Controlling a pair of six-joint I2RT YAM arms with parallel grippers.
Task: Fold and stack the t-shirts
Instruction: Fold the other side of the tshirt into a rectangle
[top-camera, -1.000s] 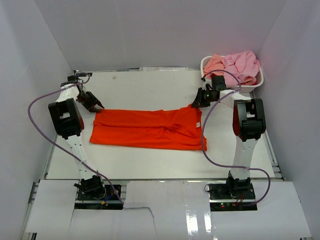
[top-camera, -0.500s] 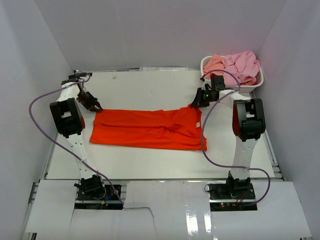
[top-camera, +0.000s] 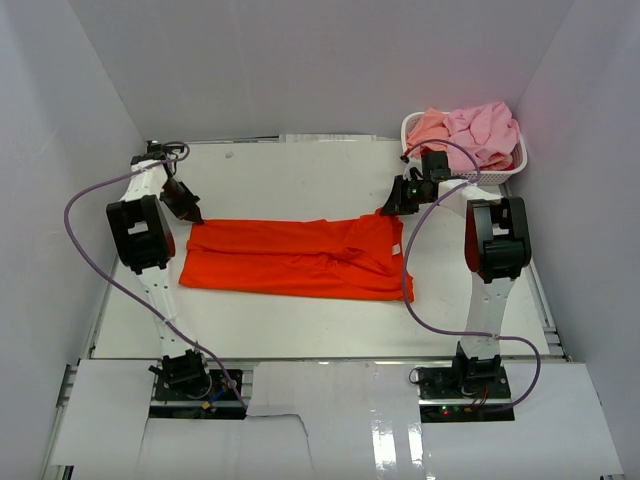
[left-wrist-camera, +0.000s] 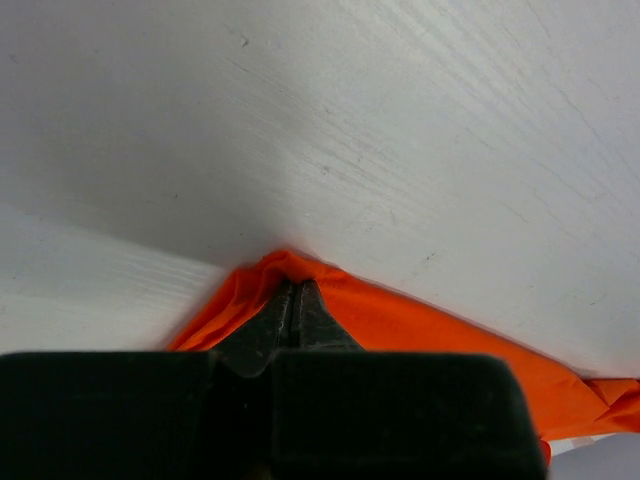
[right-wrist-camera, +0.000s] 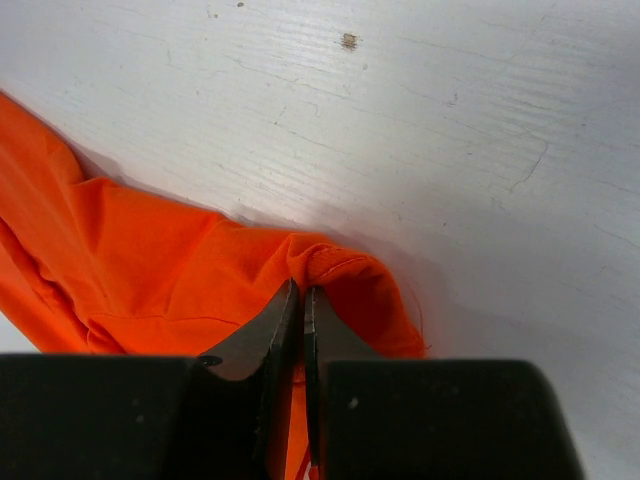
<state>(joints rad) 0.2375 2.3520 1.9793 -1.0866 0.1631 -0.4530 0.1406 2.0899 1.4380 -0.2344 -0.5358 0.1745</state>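
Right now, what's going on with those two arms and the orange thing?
Both arms hold the orange-red t-shirt, which lies flat on the table. The left gripper is shut on its far left corner, the right gripper on its far right corner. More pink shirts wait in the white basket at back right.

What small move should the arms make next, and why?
Probably pull both corners a little apart. The left jaws and the right jaws are each shut on a far corner of the orange-red t-shirt, which lies spread out flat; pulling them apart would draw the far edge taut for a fold.
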